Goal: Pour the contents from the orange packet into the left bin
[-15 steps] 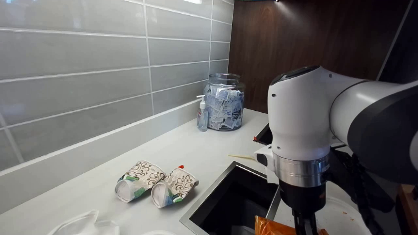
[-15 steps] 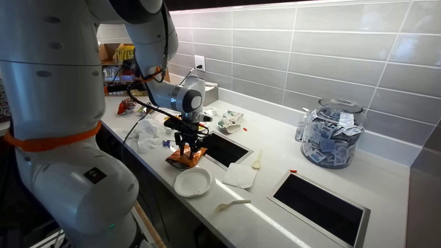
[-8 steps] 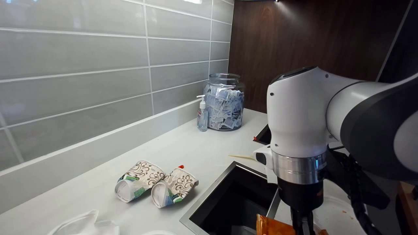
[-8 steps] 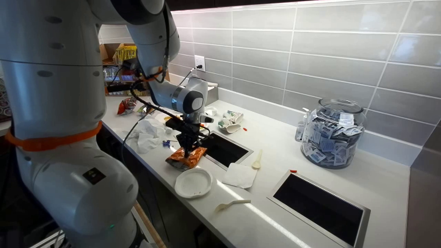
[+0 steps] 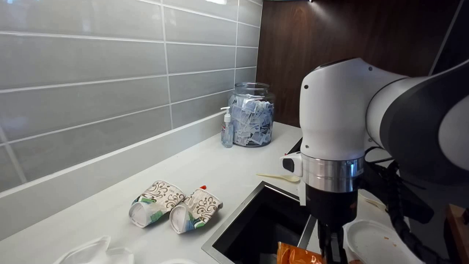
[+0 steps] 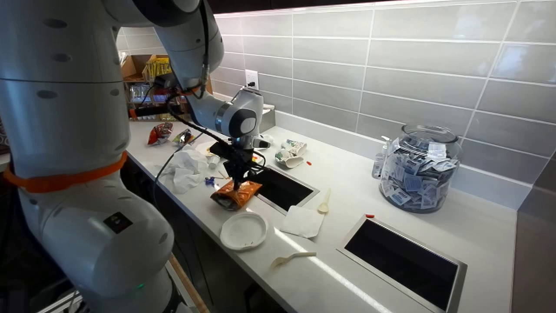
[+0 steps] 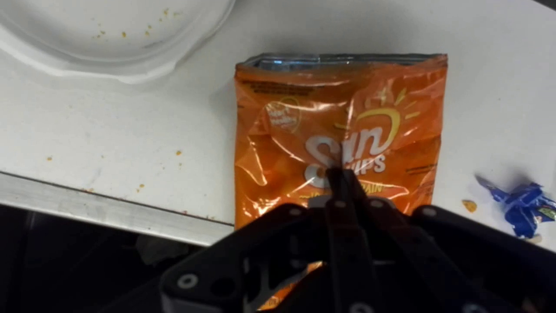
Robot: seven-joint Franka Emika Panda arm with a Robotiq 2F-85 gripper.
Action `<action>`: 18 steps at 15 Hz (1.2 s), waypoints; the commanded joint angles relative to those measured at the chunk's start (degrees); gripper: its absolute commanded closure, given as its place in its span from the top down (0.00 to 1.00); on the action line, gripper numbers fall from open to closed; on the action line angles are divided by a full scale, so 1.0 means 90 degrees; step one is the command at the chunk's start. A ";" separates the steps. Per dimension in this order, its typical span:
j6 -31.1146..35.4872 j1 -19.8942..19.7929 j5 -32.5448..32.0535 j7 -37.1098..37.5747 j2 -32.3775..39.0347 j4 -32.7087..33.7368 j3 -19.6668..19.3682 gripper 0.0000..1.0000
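The pincer (image 7: pixel 341 173) is pinching the orange packet (image 6: pixel 236 195) between the front edge of the desk (image 6: pixel 347 189) and the left bin (image 5: pixel 267 216). Grasping looks done; carrying over and letting go apparently remain.
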 commanded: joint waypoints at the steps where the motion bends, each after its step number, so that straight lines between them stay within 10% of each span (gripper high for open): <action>1: -0.0034 -0.0036 0.0223 -0.0104 -0.0511 -0.0194 0.0072 0.00; 18: -0.0656 0.0051 0.1660 -0.1666 -0.1220 -0.0440 -0.0133 0.00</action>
